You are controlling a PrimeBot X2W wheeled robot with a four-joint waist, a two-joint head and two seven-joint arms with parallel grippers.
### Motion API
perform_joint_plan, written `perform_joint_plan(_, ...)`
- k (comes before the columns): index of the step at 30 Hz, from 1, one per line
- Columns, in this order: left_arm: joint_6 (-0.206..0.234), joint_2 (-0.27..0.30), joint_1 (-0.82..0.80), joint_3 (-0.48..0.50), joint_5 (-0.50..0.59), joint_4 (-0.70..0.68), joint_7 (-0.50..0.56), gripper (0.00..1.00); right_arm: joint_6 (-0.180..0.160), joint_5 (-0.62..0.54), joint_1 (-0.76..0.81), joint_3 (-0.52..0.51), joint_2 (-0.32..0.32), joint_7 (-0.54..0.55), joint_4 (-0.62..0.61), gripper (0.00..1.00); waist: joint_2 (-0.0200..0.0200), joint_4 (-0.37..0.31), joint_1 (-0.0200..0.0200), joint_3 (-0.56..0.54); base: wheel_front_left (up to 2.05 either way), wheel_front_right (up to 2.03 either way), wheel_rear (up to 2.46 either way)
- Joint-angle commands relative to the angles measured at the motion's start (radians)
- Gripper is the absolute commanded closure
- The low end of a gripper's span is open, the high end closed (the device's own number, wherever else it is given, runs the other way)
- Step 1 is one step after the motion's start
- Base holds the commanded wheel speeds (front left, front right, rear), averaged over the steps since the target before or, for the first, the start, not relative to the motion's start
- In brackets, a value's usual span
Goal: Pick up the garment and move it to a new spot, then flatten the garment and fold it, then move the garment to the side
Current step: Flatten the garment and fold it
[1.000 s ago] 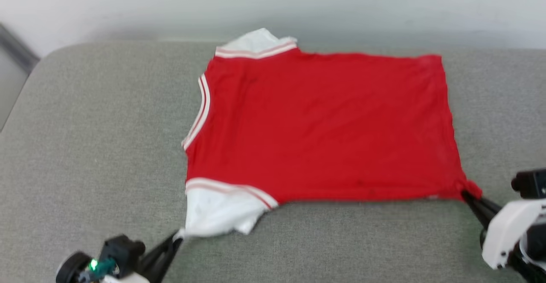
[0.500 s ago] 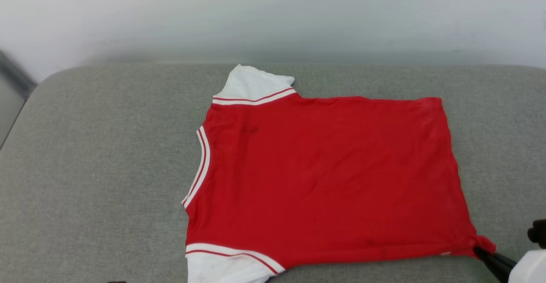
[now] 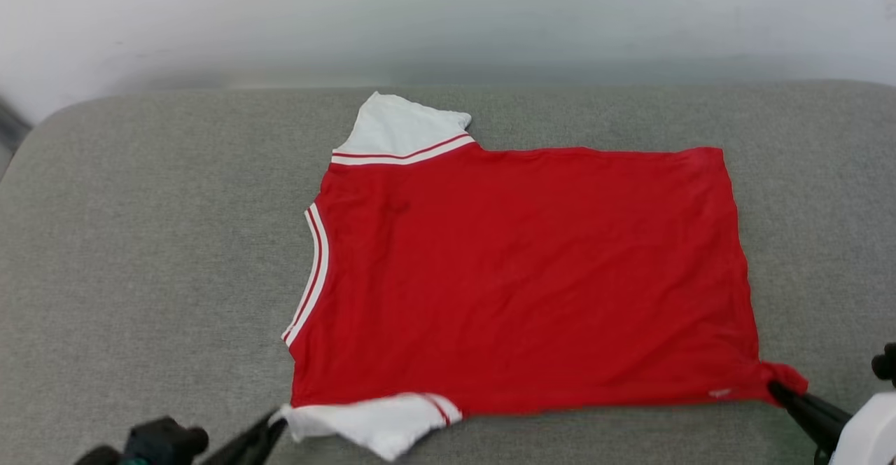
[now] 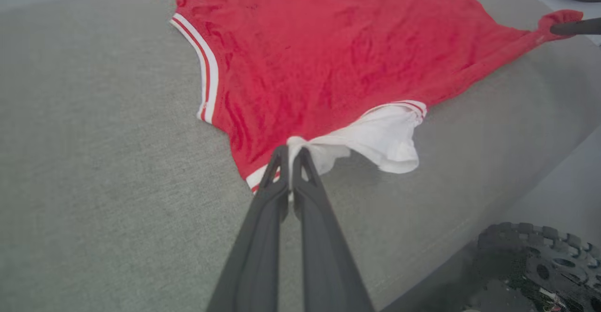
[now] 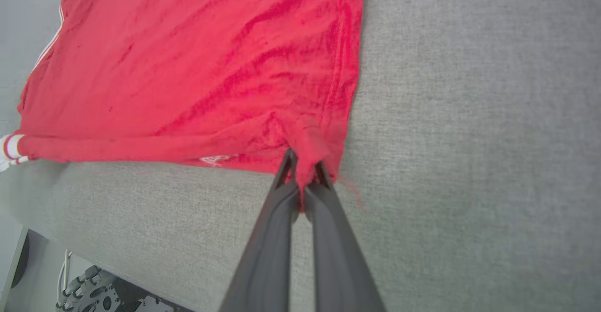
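The garment (image 3: 518, 276), a red jersey T-shirt with white sleeves and striped trim, lies spread flat on the grey cushion (image 3: 154, 255), plain side up, neck to the left. My left gripper (image 3: 274, 419) sits at the lower left, shut on the tip of the near white sleeve (image 4: 375, 138), which is pulled out and bunched. In the left wrist view my left gripper (image 4: 291, 150) pinches that sleeve's white cloth. My right gripper (image 3: 775, 388) at the lower right is shut on the garment's near hem corner (image 5: 310, 157), and my right gripper (image 5: 304, 166) shows red cloth gathered between its fingers.
The cushion's near edge (image 4: 469, 237) runs close behind both grippers, with pale floor and a black wheel (image 4: 540, 265) below it. A light wall (image 3: 448, 17) rises behind the cushion. Bare grey fabric lies left and right of the garment.
The head camera has tilted and shifted. The near white sleeve is now more bunched and is drawn further toward the left, still in my left gripper. The right gripper keeps its hold on the hem corner.
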Motion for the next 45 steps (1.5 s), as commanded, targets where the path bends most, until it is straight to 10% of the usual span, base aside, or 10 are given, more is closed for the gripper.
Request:
perform_joint_plan(1,0.009,-0.006,-0.032,0.024,0.008,-0.008,-0.027,1.0,-0.001,0.005,-0.029,-0.009,0.007,0.01,-0.012,1.0,-0.0001,-0.006,0.0,0.018,0.0,0.0,0.0)
perform_joint_plan(15,-0.031,0.001,-0.277,0.068,0.049,0.065,-0.011,1.0,-0.001,-0.069,-0.23,-0.018,0.02,0.095,-0.009,1.0,-0.0001,-0.01,0.0,0.156,0.0,0.0,0.0)
perform_joint_plan(34,-0.131,-0.143,-0.573,-0.064,0.1,0.424,0.001,1.0,-0.001,-0.188,-0.408,0.066,0.053,0.097,0.133,1.0,-0.0001,-0.003,0.0,0.232,0.0,0.0,0.0)
perform_joint_plan(35,-0.132,-0.152,-0.577,-0.067,0.1,0.439,-0.005,1.0,-0.001,-0.199,-0.412,0.069,0.054,0.09,0.139,0.52,-0.0001,-0.004,0.0,0.225,0.0,0.0,0.0)
perform_joint_plan(36,-0.13,-0.156,-0.581,-0.07,0.108,0.455,-0.014,0.74,-0.001,-0.208,-0.414,0.072,0.056,0.082,0.146,0.0,-0.0001,-0.005,0.0,0.217,0.0,0.0,0.0)
perform_joint_plan(37,-0.125,-0.162,-0.582,-0.07,0.109,0.472,-0.024,0.0,-0.001,-0.214,-0.414,0.076,0.058,0.078,0.151,0.0,-0.0001,-0.006,0.0,0.209,0.0,0.0,0.0)
perform_joint_plan(45,-0.058,-0.207,-0.554,-0.041,0.098,0.545,-0.088,0.0,-0.001,-0.294,-0.393,0.083,0.048,0.058,0.142,0.0,-0.0001,-0.01,0.0,0.138,0.0,0.0,0.0)
